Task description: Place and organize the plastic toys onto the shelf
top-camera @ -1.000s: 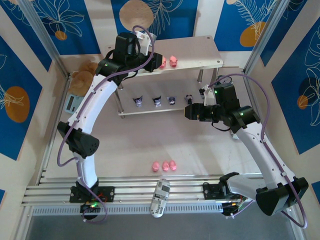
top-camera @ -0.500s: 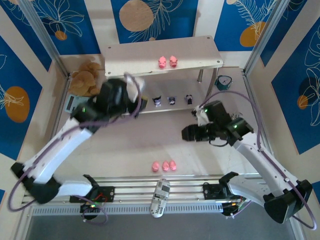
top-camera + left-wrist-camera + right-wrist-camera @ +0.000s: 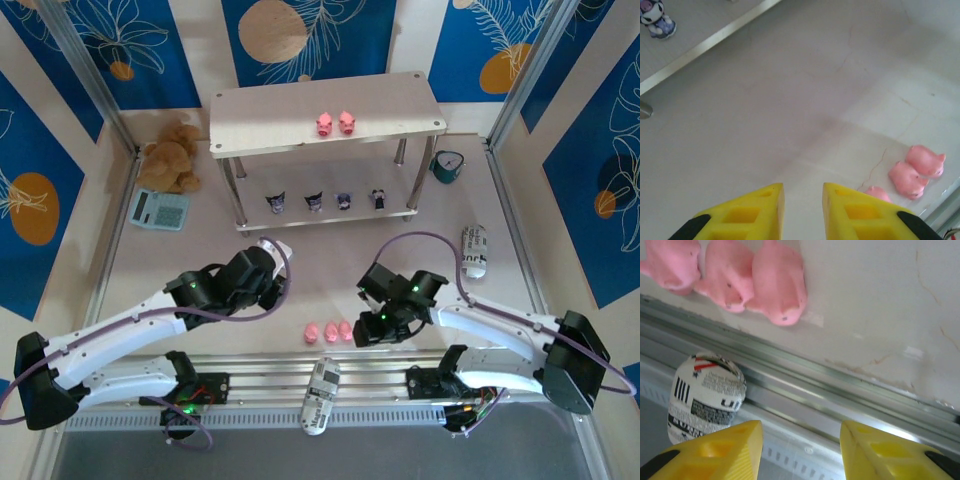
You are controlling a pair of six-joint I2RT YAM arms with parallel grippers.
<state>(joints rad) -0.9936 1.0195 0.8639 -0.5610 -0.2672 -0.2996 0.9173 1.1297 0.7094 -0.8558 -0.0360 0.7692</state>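
Shelf (image 3: 300,100) stands at 12 o'clock on the worktop (image 3: 330,270). Its top board carries the 2 shelved pigs (image 3: 323,124), side by side. The lower board has 4 purple figurines (image 3: 313,201) in a row. The 3 loose pigs (image 3: 329,329) lie at 6 o'clock, the right two touching each other, just beside the rail (image 3: 260,385). So approx. 6 of 9 toys look sorted, and these 3 remain.

Right tool (image 3: 801,427) hovers low at 3 o'clock of the trio. It's released: jaws partly open, nothing between. Left tool (image 3: 802,189) sits at 9–10 o'clock of them, farther off, also released w/ a narrower gap, empty.

Step in hand, I'd say: right arm takes the end pig (image 3: 777,287), the one nearest it.

- Centre the jaws over that pig alone, since its neighbour touches it and a wide close could grab both or scatter them.
- Come down from above, not sideways.
- Close across the body and lift straight.
- Mind the rail and the labelled can (image 3: 707,395) at 6 o'clock.
- Keep the left arm clear till the right has left.
- Then set the pig next to the pair on the top board, same facing.
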